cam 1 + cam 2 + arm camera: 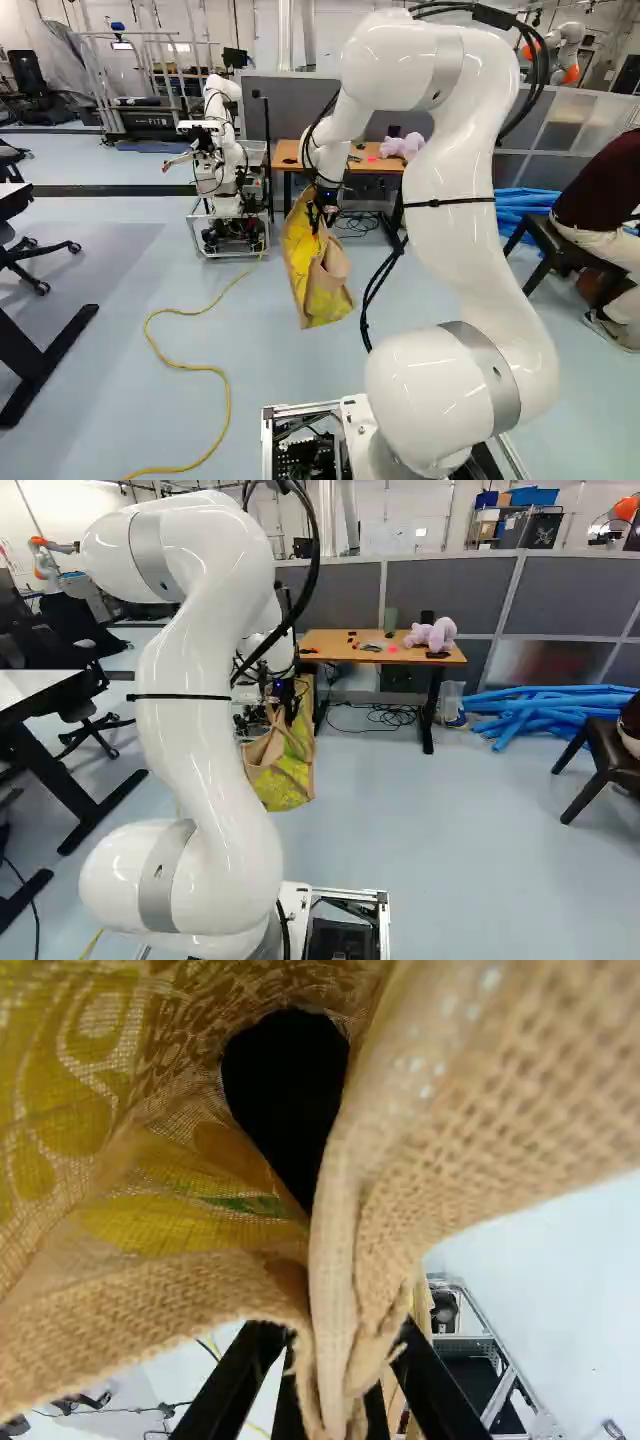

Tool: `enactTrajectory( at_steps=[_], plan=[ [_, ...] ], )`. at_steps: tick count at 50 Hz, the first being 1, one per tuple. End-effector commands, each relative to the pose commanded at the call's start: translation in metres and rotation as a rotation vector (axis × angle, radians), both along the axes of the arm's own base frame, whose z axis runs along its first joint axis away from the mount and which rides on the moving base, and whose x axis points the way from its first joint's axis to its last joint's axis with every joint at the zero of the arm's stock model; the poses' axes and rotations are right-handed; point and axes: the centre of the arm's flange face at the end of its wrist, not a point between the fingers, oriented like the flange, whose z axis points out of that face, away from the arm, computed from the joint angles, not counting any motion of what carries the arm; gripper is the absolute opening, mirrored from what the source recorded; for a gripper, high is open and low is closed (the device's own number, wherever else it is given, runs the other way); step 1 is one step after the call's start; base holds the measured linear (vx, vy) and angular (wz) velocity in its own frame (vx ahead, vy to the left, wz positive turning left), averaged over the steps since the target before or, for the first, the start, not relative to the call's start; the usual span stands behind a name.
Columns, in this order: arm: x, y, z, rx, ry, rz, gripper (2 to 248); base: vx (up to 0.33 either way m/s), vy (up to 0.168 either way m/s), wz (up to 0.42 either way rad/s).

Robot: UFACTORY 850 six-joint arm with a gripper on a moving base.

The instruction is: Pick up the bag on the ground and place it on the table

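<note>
The gripper (318, 212) hangs ahead of the arm in the left base view, with the yellow and tan burlap bag (318, 270) below it, off the floor. In the wrist view the gripper (335, 1400) is shut on the bag's (335, 1260) gathered edge, and the cloth spreads wide ahead of the fingers. The wooden table (340, 652) stands beyond and to the right of the bag in the right base view. Part of the bag is hidden behind the arm there.
Another robot (222, 150) stands left of the bag. On the table lies a pink plush toy (432, 634) with small items. Black cables (385, 716) lie beneath it; blue tubes (540, 708) and a dark chair (605, 760) are further right. A yellow cable (222, 385) crosses the floor.
</note>
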Motion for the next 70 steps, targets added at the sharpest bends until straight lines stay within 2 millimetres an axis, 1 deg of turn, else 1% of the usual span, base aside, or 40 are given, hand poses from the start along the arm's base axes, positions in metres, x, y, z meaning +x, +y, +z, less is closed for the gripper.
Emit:
enactTrajectory(
  at_steps=[70],
  plan=[
    [-0.031, -0.003, 0.106, 0.021, -0.018, 0.014, 35, 0.000, 0.000, 0.000]
  ],
)
